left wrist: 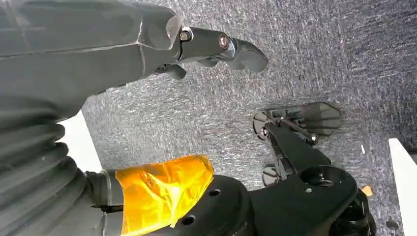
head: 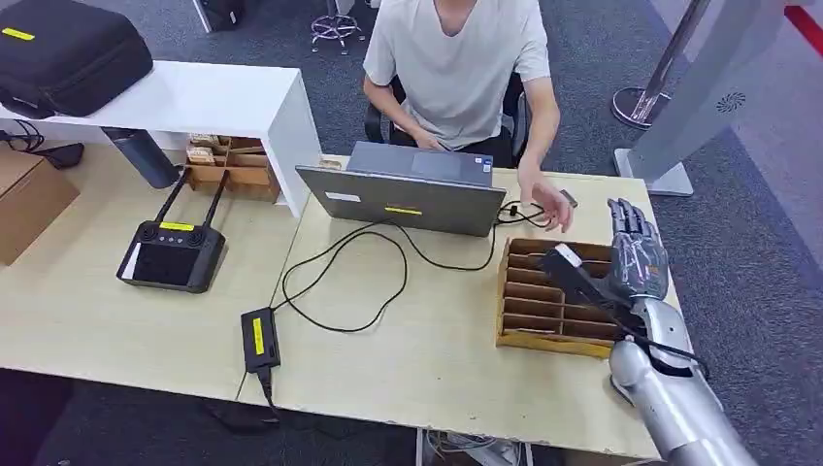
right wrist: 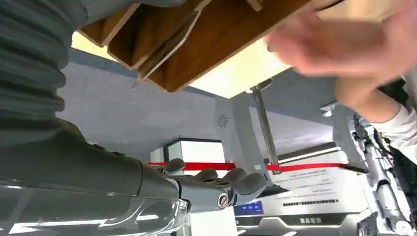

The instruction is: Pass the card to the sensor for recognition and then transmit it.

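Note:
My right hand (head: 636, 254) hovers over the right end of a wooden slotted box (head: 543, 296) on the table, fingers stretched out and apart, holding nothing; its dark wrist camera reaches across the slots. From the right wrist, the fingers (right wrist: 231, 183) are straight and empty under the box (right wrist: 216, 39). A person's hand (head: 549, 206) reaches in just beyond the box, blurred in the right wrist view (right wrist: 339, 44). A small grey flat piece (head: 569, 198) sits at that hand's fingertips; I cannot tell whether it is the card. My left hand (left wrist: 216, 46) hangs over carpet, empty.
A laptop (head: 408, 194) stands behind the box, its black cable (head: 349, 282) looping across the table to a power brick (head: 259, 340). A black controller (head: 170, 254) lies at the left. A white shelf (head: 213, 97) and a cardboard box (head: 29, 199) stand further left.

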Available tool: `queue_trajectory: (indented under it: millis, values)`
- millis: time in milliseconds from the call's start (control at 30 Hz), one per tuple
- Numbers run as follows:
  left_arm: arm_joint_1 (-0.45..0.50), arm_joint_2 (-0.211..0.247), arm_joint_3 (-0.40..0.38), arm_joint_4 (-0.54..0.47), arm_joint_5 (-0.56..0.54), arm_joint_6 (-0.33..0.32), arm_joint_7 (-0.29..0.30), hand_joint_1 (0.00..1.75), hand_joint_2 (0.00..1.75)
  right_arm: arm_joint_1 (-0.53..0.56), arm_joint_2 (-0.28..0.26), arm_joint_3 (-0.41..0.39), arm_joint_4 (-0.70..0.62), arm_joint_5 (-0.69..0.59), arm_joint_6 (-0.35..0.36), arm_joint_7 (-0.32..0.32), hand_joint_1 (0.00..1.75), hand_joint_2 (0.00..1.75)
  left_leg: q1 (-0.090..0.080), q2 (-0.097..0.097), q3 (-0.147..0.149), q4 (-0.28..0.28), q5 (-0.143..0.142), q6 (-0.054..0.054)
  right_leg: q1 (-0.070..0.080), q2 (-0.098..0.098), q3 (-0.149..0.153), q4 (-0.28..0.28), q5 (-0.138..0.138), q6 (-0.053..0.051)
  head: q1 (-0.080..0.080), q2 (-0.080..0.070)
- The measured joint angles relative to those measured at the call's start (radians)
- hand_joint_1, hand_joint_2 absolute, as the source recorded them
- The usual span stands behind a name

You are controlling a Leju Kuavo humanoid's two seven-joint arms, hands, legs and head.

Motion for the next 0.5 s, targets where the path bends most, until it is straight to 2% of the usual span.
queue_trajectory:
  millis: [267, 300, 333, 367, 500]
  values:
    - [0.009, 0.003, 0.0, 0.0, 0.0, 0.0, -0.003, 0.0, 1.75, 0.002, -0.042, -0.022, 0.023, 0.019, -0.018, -0.008, 0.0, 1.75, 0.0, 0.0, 0.0, 0.0, 0.0, 0.0, 0.0, 0.0, 0.0, 0.0, 0.0, 0.0, 0.0, 0.0]
    - [0.009, 0.004, 0.0, 0.0, 0.0, 0.0, -0.003, 0.0, 1.75, 0.003, -0.047, -0.024, 0.023, 0.019, -0.017, -0.007, 0.84, 1.75, 0.0, 0.0, 0.0, 0.0, 0.0, 0.0, 0.0, 0.0, 0.0, 0.0, 0.0, 0.0, 0.0, 0.0]
    - [0.01, 0.004, 0.0, 0.0, 0.0, 0.0, -0.003, 0.0, 1.75, 0.004, -0.051, -0.027, 0.023, 0.021, -0.016, -0.007, 0.84, 1.75, 0.0, 0.0, 0.0, 0.0, 0.0, 0.0, 0.0, 0.0, 0.0, 0.0, 0.0, 0.0, 0.0, 0.0]
    - [0.009, 0.003, 0.0, 0.0, 0.0, 0.0, -0.003, 0.0, 1.75, 0.005, -0.054, -0.028, 0.023, 0.022, -0.014, -0.007, 1.75, 1.75, 0.0, 0.0, 0.0, 0.0, 0.0, 0.0, 0.0, 0.0, 0.0, 0.0, 0.0, 0.0, 0.0, 0.0]
    - [0.009, 0.003, 0.0, 0.0, 0.0, 0.0, -0.003, 0.0, 1.75, 0.014, -0.059, -0.035, 0.022, 0.027, -0.011, -0.007, 1.75, 1.75, 0.0, 0.0, 0.0, 0.0, 0.0, 0.0, 0.0, 0.0, 0.0, 0.0, 0.0, 0.0, 0.0, 0.0]
